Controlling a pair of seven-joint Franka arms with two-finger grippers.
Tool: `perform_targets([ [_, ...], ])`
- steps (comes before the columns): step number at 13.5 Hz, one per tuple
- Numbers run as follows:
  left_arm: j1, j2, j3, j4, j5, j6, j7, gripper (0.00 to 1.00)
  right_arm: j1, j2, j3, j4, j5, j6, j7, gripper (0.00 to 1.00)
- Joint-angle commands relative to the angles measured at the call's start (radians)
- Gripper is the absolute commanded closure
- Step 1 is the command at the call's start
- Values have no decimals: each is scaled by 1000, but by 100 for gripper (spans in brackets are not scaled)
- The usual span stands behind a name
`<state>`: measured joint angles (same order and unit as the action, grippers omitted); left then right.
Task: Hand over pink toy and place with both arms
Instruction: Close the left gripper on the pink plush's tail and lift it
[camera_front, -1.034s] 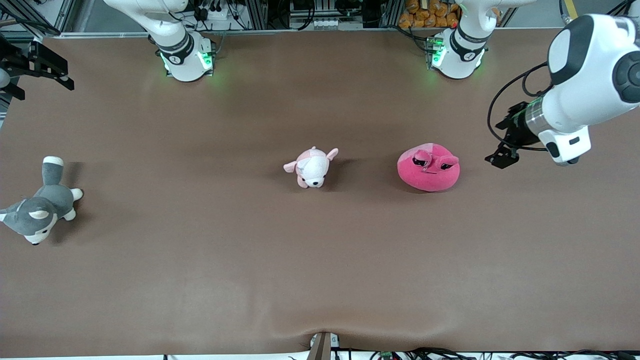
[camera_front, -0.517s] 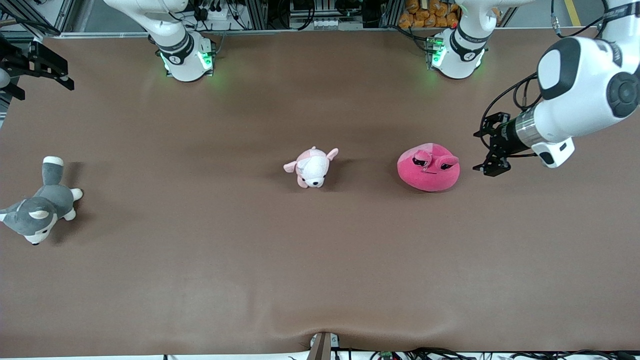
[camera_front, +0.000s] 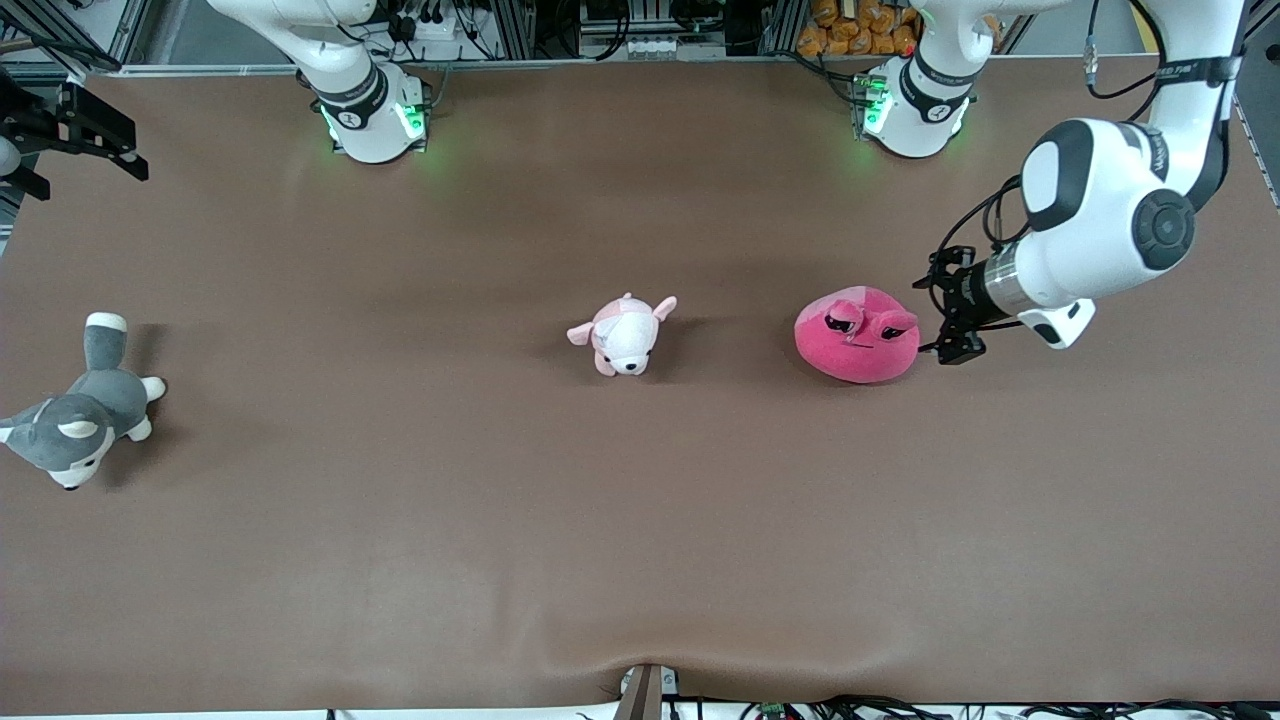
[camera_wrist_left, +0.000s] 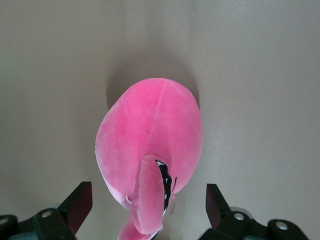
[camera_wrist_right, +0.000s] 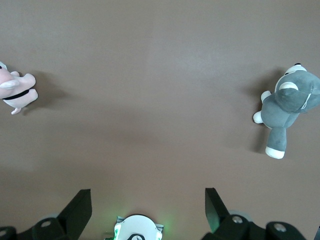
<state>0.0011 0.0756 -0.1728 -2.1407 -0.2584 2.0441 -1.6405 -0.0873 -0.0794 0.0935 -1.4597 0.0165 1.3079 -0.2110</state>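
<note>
Pink toy (camera_wrist_left: 150, 150) partly cut off between spread left gripper (camera_wrist_left: 149, 212) fingers; right gripper (camera_wrist_right: 148, 212) spread, waiting.

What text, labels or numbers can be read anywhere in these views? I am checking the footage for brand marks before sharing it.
Left arm: a line of small print on its black band, too small to read.
Both arm bases: a small mark on each black ring, too blurred to read.
Pink toy, pale pink plush, grey plush dog: no text visible.

Bare table (camera_front: 640, 520) all round pink toy (camera_front: 856, 335); nearest obstacle small plush (camera_front: 622, 335), well apart
</note>
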Motion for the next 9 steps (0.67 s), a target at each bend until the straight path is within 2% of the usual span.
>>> perform_targets([
  [1, 4, 9, -7, -5, -16, 16, -15, 0, -23, -7, 9, -10, 20, 4, -10, 0],
  [3, 5, 13, -7, -5, -18, 16, -15, 0, -23, -7, 9, -10, 19, 5, -10, 0],
  [7, 7, 36, -7, -5, -19, 24, -15, 19, -22, -5, 9, -10, 19, 7, -11, 0],
  [9, 7, 41, -7, -5, -19, 25, -15, 25, -22, -5, 9, -10, 19, 7, -11, 0],
])
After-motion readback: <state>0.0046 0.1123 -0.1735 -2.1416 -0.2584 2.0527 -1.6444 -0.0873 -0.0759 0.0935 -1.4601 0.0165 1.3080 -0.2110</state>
